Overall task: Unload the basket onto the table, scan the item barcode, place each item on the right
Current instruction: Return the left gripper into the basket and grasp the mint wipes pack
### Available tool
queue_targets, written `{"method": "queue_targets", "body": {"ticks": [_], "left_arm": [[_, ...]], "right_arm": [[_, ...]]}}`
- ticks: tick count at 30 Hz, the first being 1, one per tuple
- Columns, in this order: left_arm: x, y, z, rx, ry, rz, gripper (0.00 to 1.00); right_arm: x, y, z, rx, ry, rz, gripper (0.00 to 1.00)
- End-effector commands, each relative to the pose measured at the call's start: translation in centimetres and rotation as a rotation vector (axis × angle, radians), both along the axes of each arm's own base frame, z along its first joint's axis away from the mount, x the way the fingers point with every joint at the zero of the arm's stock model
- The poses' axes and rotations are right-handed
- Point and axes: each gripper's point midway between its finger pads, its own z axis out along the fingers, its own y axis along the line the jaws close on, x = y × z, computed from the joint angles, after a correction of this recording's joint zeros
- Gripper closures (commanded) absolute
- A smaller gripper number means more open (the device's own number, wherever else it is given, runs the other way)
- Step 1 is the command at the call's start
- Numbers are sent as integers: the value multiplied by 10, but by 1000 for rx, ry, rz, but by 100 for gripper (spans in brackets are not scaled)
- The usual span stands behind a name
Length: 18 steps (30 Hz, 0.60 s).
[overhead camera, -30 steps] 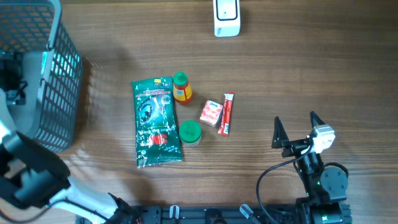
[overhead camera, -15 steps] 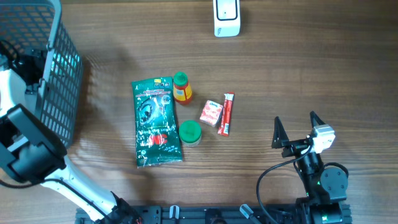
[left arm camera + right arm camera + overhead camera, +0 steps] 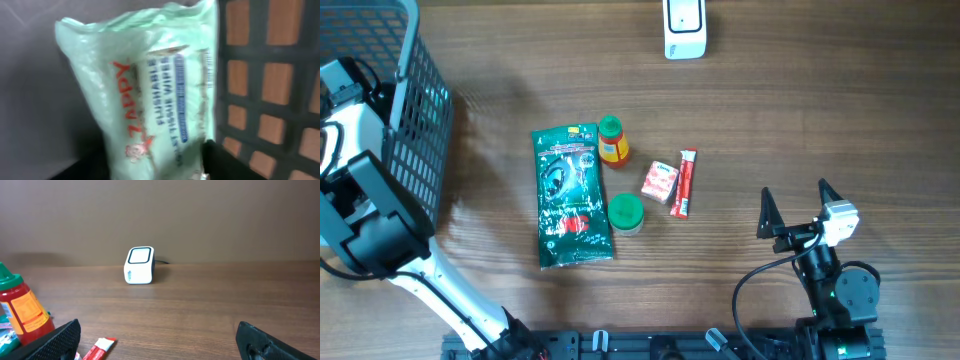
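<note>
A pale green wipes pack (image 3: 150, 85) with red and blue print fills the left wrist view, upright beside the basket's dark mesh wall (image 3: 265, 95). My left gripper (image 3: 150, 167) is closing on its lower end, a dark finger on each side. Seen from overhead, the left arm (image 3: 365, 190) reaches into the grey basket (image 3: 415, 130) at the far left, and the pack is hidden there. The white scanner (image 3: 684, 28) stands at the back edge, also seen from the right wrist as a small white scanner (image 3: 139, 265). My right gripper (image 3: 799, 205) stands open at the front right, holding nothing.
On the table's middle lie a dark green pouch (image 3: 570, 196), an orange bottle with a green cap (image 3: 612, 142), a green-lidded jar (image 3: 625, 212), a small red-and-white box (image 3: 660, 183) and a red stick pack (image 3: 685, 184).
The left arm has swung further into the basket and its jaws are closing in from wide open onto the wipes pack. The right arm has not moved.
</note>
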Motion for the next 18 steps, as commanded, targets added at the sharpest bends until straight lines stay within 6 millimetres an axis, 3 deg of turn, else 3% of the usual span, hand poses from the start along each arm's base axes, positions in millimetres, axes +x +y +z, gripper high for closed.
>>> {"method": "queue_targets", "body": {"ticks": [1, 2, 5, 8, 11, 18], "left_arm": [[-21, 11, -26, 41, 128, 50, 85], [-27, 11, -28, 39, 152, 56, 96], [-40, 16, -26, 22, 184, 76, 96], [-51, 26, -7, 25, 174, 105, 96], [-60, 36, 26, 48, 137, 132, 96], [-86, 56, 144, 168, -50, 209, 96]], "right_arm": [[-1, 2, 2, -14, -14, 11, 0], [-1, 2, 2, -13, -14, 11, 0], [-1, 2, 2, -14, -14, 11, 1], [-1, 2, 2, -14, -14, 11, 0], [-1, 2, 2, -14, -14, 11, 0], [-1, 2, 2, -13, -14, 11, 0]]}}
